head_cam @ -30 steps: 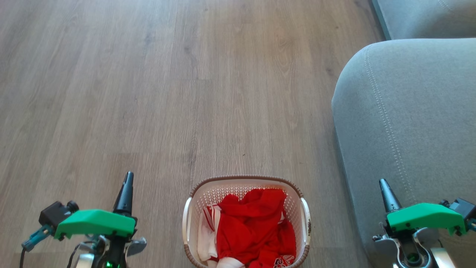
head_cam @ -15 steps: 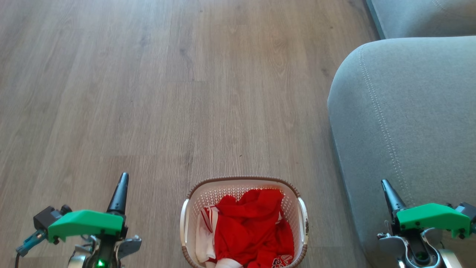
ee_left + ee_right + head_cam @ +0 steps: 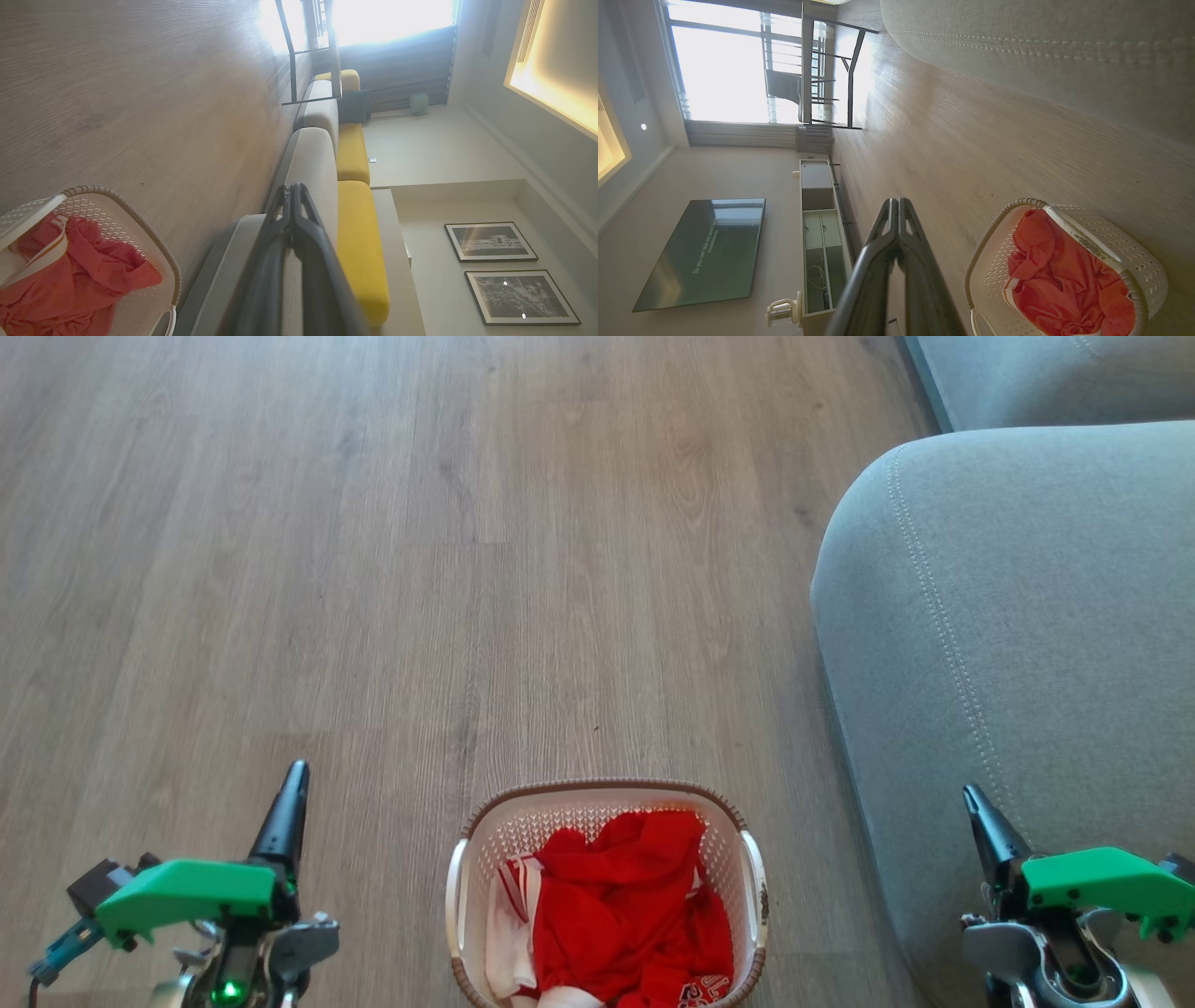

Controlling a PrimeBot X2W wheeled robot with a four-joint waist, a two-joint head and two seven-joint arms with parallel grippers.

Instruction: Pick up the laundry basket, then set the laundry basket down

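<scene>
Head view, what changed since a second ago?
Whole picture slid slightly, so the camera moved. The laundry basket (image 3: 597, 785) stands on the floor (image 3: 373, 569), between both grippers and apart from them.
Left wrist view?
Left gripper (image 3: 292, 187) pressed closed, empty.
Right wrist view?
Right gripper (image 3: 896, 201) likewise. Whether the basket was lifted already, I cannot judge.

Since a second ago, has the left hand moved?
Yes. The left hand has shifted to the robot's left, away from the laundry basket, which keeps its place by the floor speck.
</scene>
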